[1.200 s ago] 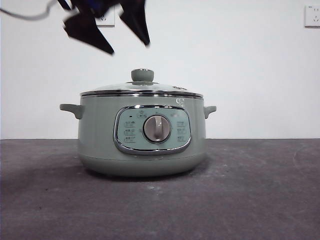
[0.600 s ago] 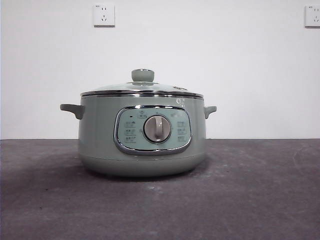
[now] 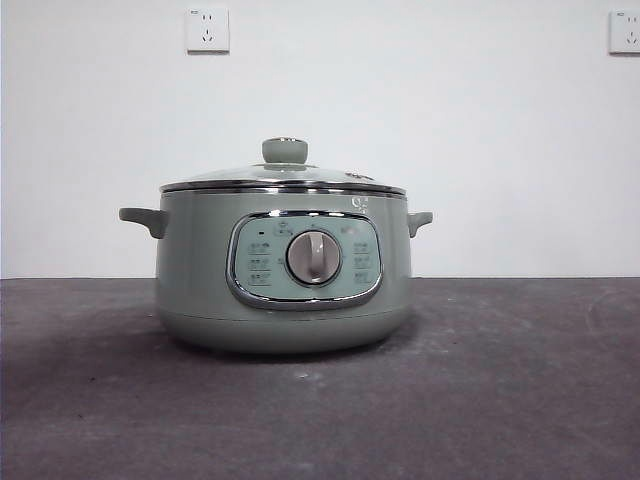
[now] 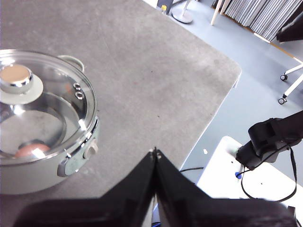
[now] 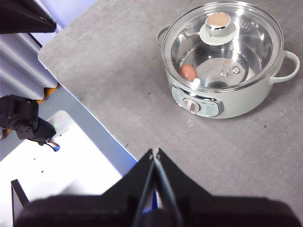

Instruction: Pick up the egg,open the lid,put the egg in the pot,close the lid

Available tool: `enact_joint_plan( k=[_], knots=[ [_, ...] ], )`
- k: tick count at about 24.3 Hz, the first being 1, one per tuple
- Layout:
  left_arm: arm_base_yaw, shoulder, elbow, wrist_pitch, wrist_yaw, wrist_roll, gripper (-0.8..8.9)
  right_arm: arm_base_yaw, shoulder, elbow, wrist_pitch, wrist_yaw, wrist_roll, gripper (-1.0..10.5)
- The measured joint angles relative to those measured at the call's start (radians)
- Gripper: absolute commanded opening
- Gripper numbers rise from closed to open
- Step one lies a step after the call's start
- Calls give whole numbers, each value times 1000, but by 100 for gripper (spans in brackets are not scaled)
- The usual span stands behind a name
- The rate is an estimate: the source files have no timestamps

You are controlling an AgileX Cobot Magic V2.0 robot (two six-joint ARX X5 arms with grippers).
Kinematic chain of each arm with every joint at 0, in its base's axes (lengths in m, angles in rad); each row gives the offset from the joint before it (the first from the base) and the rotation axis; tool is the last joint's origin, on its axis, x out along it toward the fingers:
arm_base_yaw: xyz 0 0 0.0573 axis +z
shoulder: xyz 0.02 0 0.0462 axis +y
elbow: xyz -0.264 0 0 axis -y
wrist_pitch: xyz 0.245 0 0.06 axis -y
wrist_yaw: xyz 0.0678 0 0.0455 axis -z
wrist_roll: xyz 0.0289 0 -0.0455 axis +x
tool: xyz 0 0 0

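Observation:
The pale green pot point(image 3: 285, 270) stands mid-table with its dial facing the front camera. The glass lid point(image 3: 284, 178) with its green knob sits closed on the pot. The reddish-brown egg point(image 5: 188, 71) lies inside the pot, seen through the lid; it also shows in the left wrist view point(image 4: 31, 151). My left gripper point(image 4: 155, 152) is shut and empty, high above the table's edge, away from the pot point(image 4: 52, 163). My right gripper point(image 5: 155, 152) is shut and empty, high above the table's other edge, away from the pot point(image 5: 227, 101).
The dark grey table point(image 3: 500, 380) runs around the pot. Two wall sockets point(image 3: 207, 29) are on the white wall behind. Beside the table are white stands point(image 5: 71, 161) and the floor point(image 4: 255, 85).
The dark gripper that hung above the pot's left side one second ago has gone up out of the front view. The pot and lid have not moved.

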Motion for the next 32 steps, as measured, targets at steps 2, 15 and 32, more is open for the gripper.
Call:
enact_joint_plan(
  k=[2, 15, 32],
  knots=[
    [0, 0, 0, -2, 0, -2, -4, 0, -3, 0, 0, 0, 3, 1],
    [0, 0, 0, 1, 0, -2, -4, 0, -8, 0, 0, 0, 4, 1],
    [415, -302, -200, 446, -142, 283, -4, 0, -9, 0, 0, 0, 6, 1]
  ],
)
